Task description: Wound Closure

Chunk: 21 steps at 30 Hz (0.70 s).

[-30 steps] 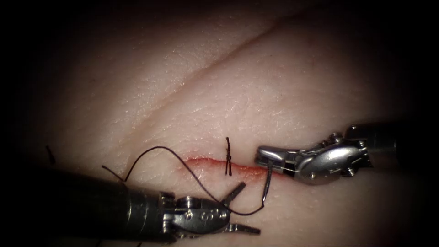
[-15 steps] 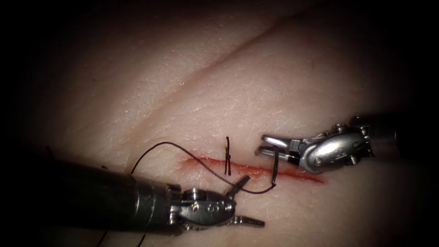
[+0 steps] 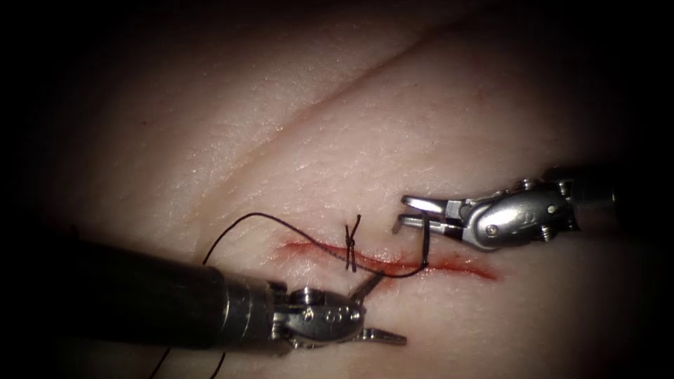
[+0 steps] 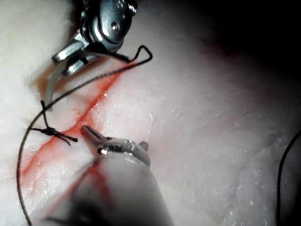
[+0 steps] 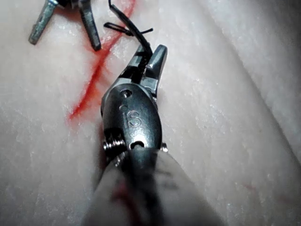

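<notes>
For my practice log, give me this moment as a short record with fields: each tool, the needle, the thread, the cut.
right tool: jaws shut on the needle, near one end of its curve
left tool: jaws open, holds nothing
needle: hangs from the jaws, its far end at the cut; whether it is in the tissue is unclear
thread: runs from the needle past a tied stitch

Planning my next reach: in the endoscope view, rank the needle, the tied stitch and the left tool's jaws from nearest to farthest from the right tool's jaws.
1. needle: held in the right tool
2. tied stitch: on the cut, leftward
3. left tool: lower left, open, holding nothing
</notes>
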Each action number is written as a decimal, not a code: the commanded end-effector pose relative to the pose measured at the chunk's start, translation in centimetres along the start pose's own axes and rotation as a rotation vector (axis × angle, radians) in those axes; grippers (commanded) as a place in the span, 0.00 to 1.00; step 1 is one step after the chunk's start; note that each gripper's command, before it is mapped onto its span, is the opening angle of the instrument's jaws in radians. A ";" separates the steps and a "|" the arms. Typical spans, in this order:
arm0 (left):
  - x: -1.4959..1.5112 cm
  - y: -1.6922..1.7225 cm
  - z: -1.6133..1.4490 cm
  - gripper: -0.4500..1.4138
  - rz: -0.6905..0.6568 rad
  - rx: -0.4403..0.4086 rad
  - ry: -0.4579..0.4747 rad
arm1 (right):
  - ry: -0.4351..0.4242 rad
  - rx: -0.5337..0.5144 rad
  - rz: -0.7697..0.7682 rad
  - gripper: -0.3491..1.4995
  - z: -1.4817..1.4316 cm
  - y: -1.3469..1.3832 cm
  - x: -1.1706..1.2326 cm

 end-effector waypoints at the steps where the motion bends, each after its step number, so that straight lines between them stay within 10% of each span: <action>1: -0.04 0.04 0.06 0.72 0.003 -0.001 -0.003 | -0.003 0.012 0.007 0.00 0.08 -0.02 -0.03; 21: -0.36 0.07 0.14 0.73 -0.001 -0.015 -0.046 | -0.031 0.141 0.200 0.00 0.29 0.45 0.22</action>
